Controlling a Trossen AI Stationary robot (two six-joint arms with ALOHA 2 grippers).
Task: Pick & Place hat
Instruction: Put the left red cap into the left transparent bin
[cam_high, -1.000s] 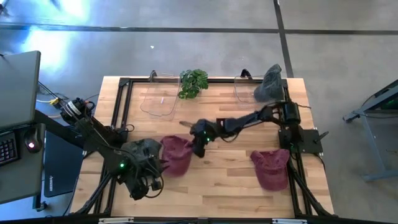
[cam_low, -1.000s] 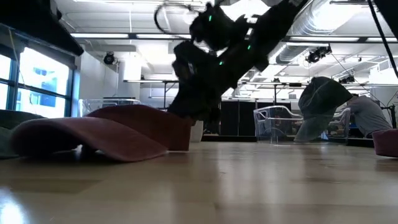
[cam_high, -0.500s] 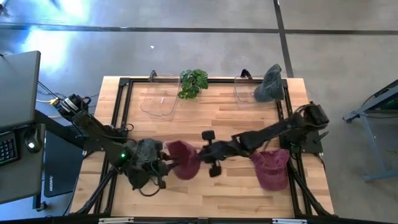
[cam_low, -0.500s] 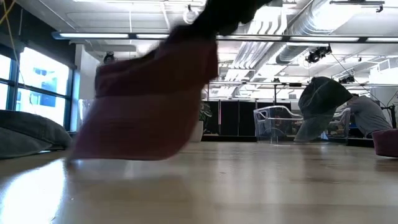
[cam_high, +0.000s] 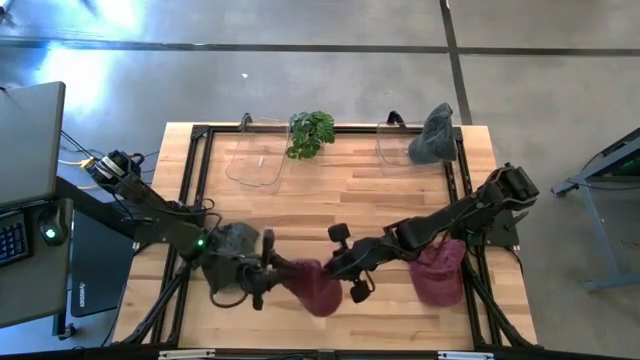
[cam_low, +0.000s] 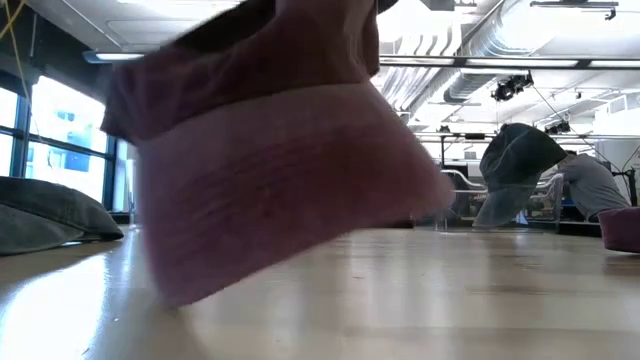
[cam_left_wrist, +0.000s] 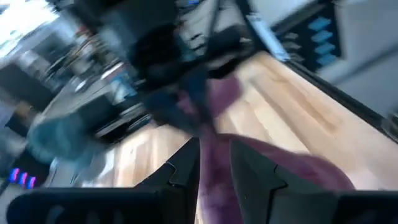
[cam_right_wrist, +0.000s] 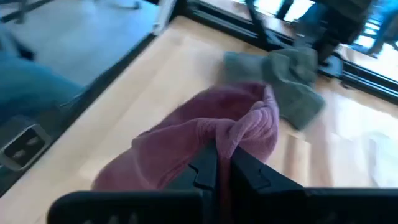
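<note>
Maroon hat (cam_high: 315, 287) hangs near table's front edge, btwn both arms, pinched from 2 sides. Right gripper (cam_high: 345, 277) clamped on a fold of fabric; left gripper (cam_high: 268, 273) nipped narrow on opposite edge, prob. to spread it. Olive hat (cam_right_wrist: 286, 74) lies to the left.

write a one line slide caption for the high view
Both hands, left and right, pinch one maroon hat near the table's front edge, a second maroon hat lying beside them.
</note>
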